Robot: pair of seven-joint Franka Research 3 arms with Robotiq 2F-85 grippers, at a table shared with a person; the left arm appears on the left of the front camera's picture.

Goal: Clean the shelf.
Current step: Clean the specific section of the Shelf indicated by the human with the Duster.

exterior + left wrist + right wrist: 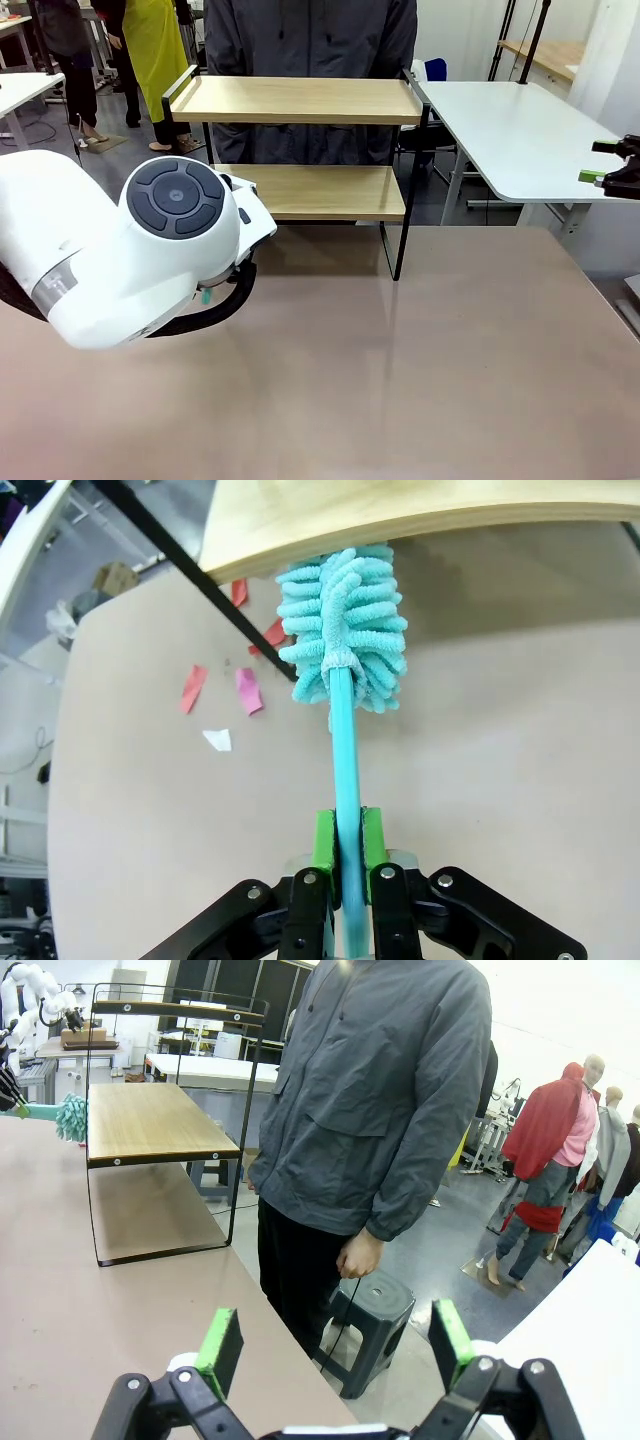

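Left gripper [347, 825]: black fingers with green pads [322, 840] clamped on the thin, smooth turquoise handle [343, 750] of a duster [340, 630]; the handle runs straight out along the fingers.
Duster head: a fat, oval bundle of soft turquoise chenille loops; its tip meets the edge of a pale wooden board, which the right wrist view shows to be the lower one, at its end.
Left arm [130, 250]: glossy white casing with a round grey cap; it fills the near left of the front view.
Shelf [300, 100]: two flat, rectangular light-wood boards on a thin black metal frame with raised side rails; upright at the far edge of the table [420, 350]; long axis across the table, left to right; open front facing the robot.
Table: matte brownish top; small red, pink and white paper scraps [247, 690] lie near a black frame leg.
Right gripper [335, 1345]: jaws spread wide, holding nothing; out past the table's right side.
Person [380, 1090]: in a grey jacket, standing just behind the shelf; a dark plastic stool [370, 1310] beside the legs.
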